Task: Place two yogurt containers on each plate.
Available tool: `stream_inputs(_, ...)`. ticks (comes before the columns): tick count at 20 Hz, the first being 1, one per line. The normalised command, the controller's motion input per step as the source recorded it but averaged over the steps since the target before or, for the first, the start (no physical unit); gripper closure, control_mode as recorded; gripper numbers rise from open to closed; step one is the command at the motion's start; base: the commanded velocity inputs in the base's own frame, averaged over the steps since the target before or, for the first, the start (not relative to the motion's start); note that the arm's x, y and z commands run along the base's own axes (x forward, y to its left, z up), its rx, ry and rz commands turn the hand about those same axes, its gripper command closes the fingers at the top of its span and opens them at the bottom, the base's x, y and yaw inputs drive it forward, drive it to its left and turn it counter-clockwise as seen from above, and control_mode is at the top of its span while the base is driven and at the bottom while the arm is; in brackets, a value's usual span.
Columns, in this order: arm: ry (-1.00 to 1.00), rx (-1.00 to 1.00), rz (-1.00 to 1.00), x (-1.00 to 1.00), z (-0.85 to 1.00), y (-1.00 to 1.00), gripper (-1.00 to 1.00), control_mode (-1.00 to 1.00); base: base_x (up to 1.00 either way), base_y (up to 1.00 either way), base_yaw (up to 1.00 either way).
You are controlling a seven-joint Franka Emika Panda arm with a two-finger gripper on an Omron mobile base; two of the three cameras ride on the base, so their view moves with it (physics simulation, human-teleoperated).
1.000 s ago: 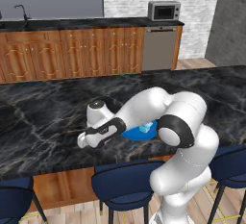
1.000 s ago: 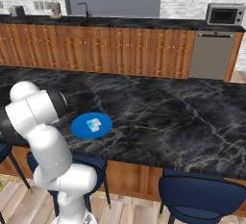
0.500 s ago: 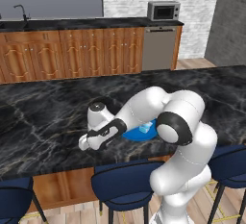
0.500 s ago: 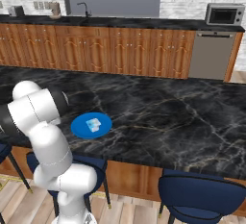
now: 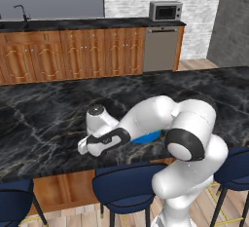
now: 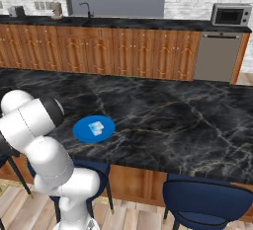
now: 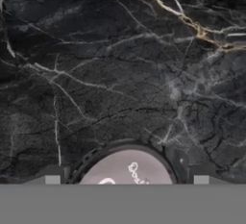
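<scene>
White robot arm bends low over the near edge of the black marble island counter (image 5: 44,109), hand reaching left with the two-finger gripper (image 5: 83,146) pointed down at the stone. In the hand view a round yogurt cup with a pale pinkish lid and dark rim (image 7: 129,170) sits on the marble right under the hand, between the two finger tips (image 7: 52,180), which stand spread on either side of it and apart from it; jaws wide, nothing gripped. Round flat bright blue plate (image 6: 94,128) lies on the counter near the front edge, partly hidden behind the arm in the left base view (image 5: 148,137). On it, two small light-blue yogurt containers with whitish tops (image 6: 96,127) sit side by side, touching or nearly so. Dark blue bar stools (image 6: 207,199) line the near side of the island. Far wall has wooden cabinets (image 5: 73,55) and a microwave (image 5: 165,11) on the back counter.
</scene>
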Motion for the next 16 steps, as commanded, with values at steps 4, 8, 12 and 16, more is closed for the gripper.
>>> stream_inputs(4,-0.12,0.00,0.00,-0.45,0.86,-0.12,1.00,-1.00,0.00,0.00,0.00)
stream_inputs(8,-0.10,-0.02,-0.01,-0.20,0.94,-0.40,1.00,-1.00,0.00,0.00,0.00)
stream_inputs(12,-0.01,-0.09,-0.04,-0.03,0.52,-0.66,1.00,-1.00,0.00,0.00,0.00)
stream_inputs(16,0.02,-0.14,-0.04,0.00,0.05,-0.75,1.00,-1.00,0.00,0.00,0.00)
